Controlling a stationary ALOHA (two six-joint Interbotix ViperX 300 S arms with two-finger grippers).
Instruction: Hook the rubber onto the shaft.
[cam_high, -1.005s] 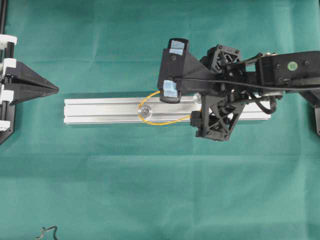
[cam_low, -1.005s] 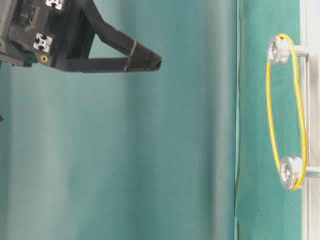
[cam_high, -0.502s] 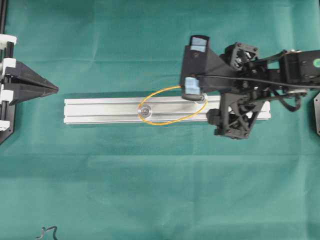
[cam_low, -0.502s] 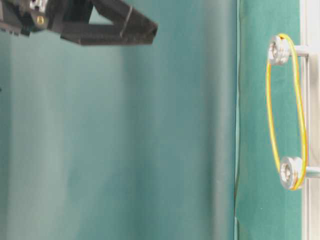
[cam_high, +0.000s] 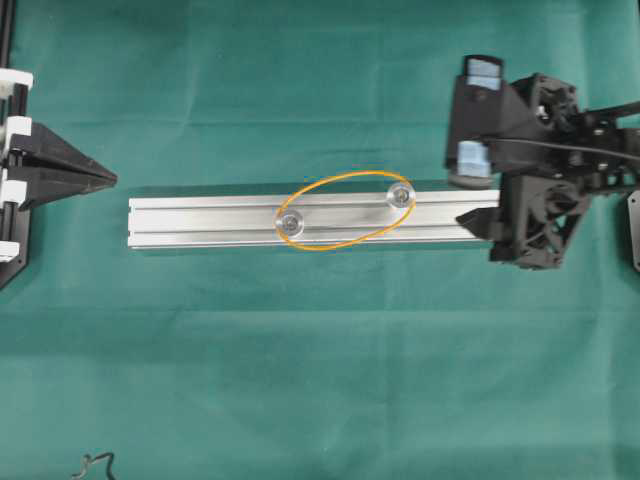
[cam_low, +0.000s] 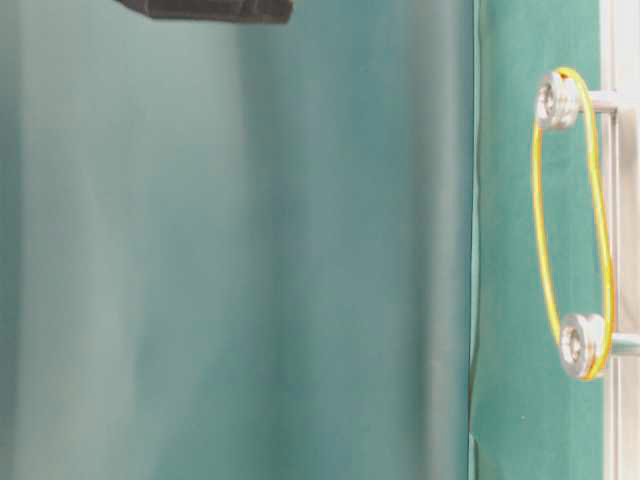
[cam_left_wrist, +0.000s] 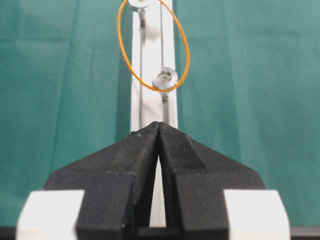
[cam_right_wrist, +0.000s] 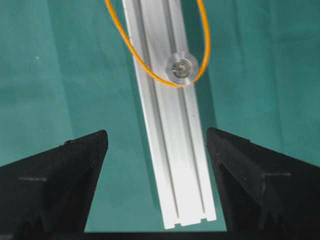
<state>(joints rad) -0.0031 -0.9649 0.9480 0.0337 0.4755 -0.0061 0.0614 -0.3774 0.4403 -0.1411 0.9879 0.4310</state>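
The orange rubber band (cam_high: 340, 179) is stretched round two round-headed shafts, the left one (cam_high: 290, 222) and the right one (cam_high: 401, 196), on the silver rail (cam_high: 200, 222). The table-level view shows the band (cam_low: 541, 230) seated on both shaft heads. My right gripper (cam_high: 468, 195) is open and empty over the rail's right end, apart from the band. In the right wrist view the gripper (cam_right_wrist: 156, 137) straddles the rail (cam_right_wrist: 180, 150), with the band (cam_right_wrist: 135, 55) and a shaft (cam_right_wrist: 181, 67) ahead. My left gripper (cam_high: 112, 178) is shut and empty, left of the rail; it also shows in the left wrist view (cam_left_wrist: 159, 125).
A green cloth (cam_high: 320, 380) covers the table. A small black bent wire piece (cam_high: 95, 462) lies at the front left edge. A black finger of the right gripper (cam_low: 210, 8) shows at the top edge of the table-level view.
My right gripper has drawn back to the right, off the right shaft to the rail's end, and is almost out of the table-level view. The band stays on both shafts. The left arm is still.
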